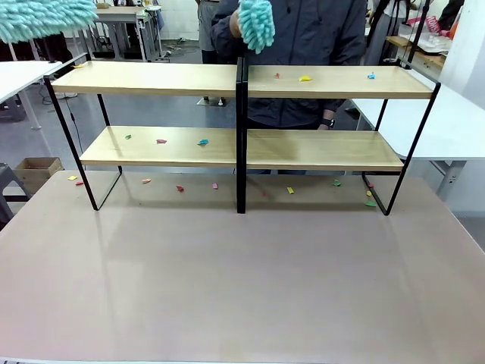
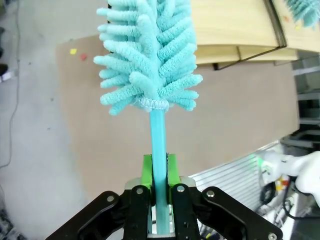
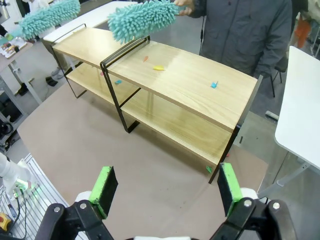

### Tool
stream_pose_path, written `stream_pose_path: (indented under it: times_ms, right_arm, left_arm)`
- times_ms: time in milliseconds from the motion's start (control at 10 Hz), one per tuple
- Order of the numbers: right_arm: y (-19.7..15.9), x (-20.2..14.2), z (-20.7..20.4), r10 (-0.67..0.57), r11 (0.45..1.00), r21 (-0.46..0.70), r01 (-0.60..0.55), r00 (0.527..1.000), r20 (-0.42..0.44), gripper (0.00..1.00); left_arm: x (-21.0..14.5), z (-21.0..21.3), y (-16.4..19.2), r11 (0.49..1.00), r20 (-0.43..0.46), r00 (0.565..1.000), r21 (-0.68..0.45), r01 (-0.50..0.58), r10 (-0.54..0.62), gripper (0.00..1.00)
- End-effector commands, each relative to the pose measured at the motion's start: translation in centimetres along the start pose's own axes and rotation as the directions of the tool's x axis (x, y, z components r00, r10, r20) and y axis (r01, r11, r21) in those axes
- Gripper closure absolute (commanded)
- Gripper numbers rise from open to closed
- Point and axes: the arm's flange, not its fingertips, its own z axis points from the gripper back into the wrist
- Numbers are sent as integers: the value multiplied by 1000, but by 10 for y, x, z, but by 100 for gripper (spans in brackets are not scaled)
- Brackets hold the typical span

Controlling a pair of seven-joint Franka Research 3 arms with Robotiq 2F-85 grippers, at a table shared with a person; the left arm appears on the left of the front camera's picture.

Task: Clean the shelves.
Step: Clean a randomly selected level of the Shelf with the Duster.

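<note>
Sweeping shelves (image 1: pixel 151 78) next: left tool (image 2: pixel 160 167) clamped on duster (image 2: pixel 150 60), right tool (image 3: pixel 165 187) apart. You lay head flat, push scraps (image 1: pixel 305 78) off.

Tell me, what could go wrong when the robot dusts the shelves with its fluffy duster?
1. The person's duster is over the shelves too, so the two might bump.
2. The left gripper pinches the robot's duster only by its thin handle, so pushing might twist it.
3. Swept paper scraps may just fall onto the table.
</note>
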Motion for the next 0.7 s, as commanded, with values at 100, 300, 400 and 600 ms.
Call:
stream_pose_path:
  times_ms: [100,300,400,600]
  right_arm:
    - [1,1,0,1,1000,7,-1,1000,8,0]
    - [1,1,0,1,1000,7,-1,1000,8,0]
    - [1,1,0,1,1000,7,-1,1000,8,0]
    - [1,1,0,1,1000,7,-1,1000,8,0]
  left_arm:
    - [-41,47,75,979,-28,1000,-202,-4,-2,87]
    - [-78,64,115,948,-10,999,-315,38,-44,87]
    - [-95,67,127,927,10,998,-370,67,-68,87]
    - [-116,69,144,926,57,998,-377,21,1,87]
